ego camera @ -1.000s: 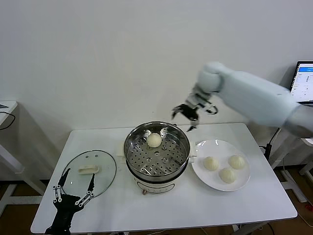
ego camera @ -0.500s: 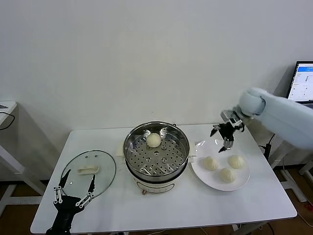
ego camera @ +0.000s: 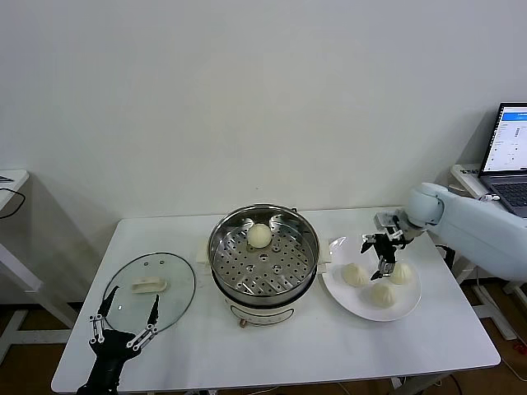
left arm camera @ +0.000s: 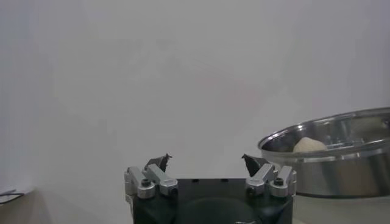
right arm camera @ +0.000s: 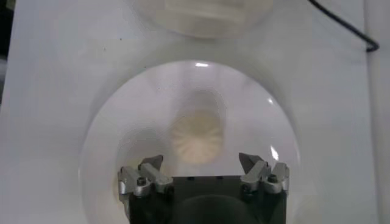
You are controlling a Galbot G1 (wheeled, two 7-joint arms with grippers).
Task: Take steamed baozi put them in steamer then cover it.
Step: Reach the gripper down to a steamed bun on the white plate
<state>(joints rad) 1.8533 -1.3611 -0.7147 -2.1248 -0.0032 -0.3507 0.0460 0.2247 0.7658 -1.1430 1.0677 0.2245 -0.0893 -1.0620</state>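
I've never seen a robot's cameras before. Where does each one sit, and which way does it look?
Head view: high on the robot, looking down at the table; right arm and both tools show.
Left wrist view: low by the table's edge, looking sideways at the steamer; open left tool shows.
Right wrist view: above the plate, looking down at a bun; open right tool shows.
Shared: head and left wrist views both show the steamer's bun.

A plain white wall [ego camera: 247, 90] fills the upper half of the head view, evenly lit and bare. In front of it stands a white rectangular tabletop [ego camera: 280, 350] with rounded corners. At three o'clock an open laptop [ego camera: 509, 156] sits on a white side stand [ego camera: 466, 176] (its screen lit, text too small to read). At nine o'clock the corner of another white table [ego camera: 11, 183] shows, a dark cable [ego camera: 15, 202] hanging off it. Brown floor [ego camera: 33, 362] lies beneath.
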